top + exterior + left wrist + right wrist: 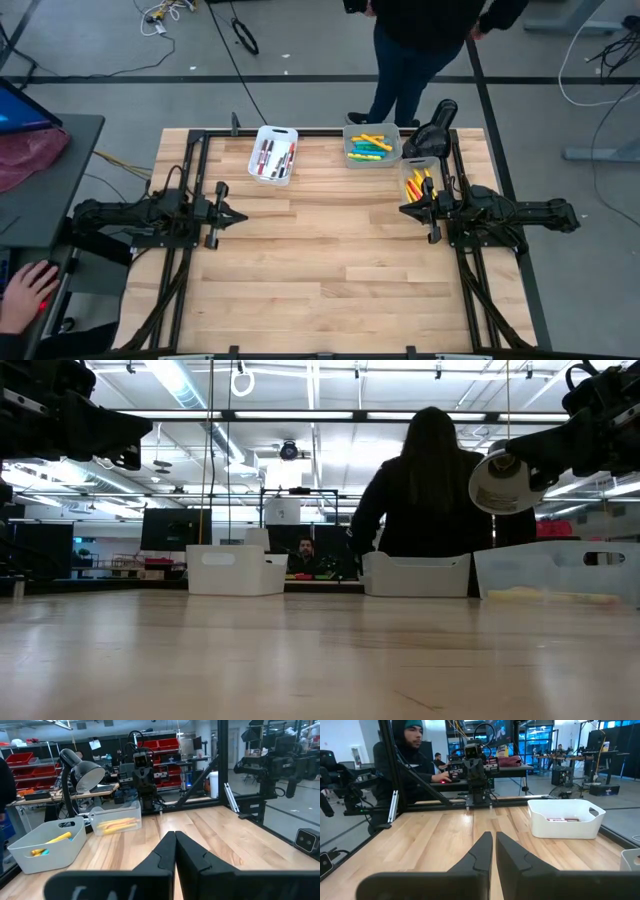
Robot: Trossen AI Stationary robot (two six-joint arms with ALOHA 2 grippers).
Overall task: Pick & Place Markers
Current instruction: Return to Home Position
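Returning to the rest pose looks all but done, so the sound course, I judge, is to settle both arms gently, level and low over their own sides, with no sideways sweep. The left end effector (243,216) points inward over the middle of the surface (320,270). Its two fingers are pressed together on nothing, as the left wrist view shows. The right end effector (403,209) mirrors it from the opposite side, likewise clenched and empty. That arm probably needs more care, since a pale bin (405,168) holding yellow and red markers (416,186) sits just beside its wrist, with a desk lamp (437,122) close behind. Farther off, along the far edge, the white bin (277,128) holds dark and red markers, and the grey bin (373,127) holds yellow and green ones. No marker lies loose on the wood. Beyond the far edge stands a person (420,40).
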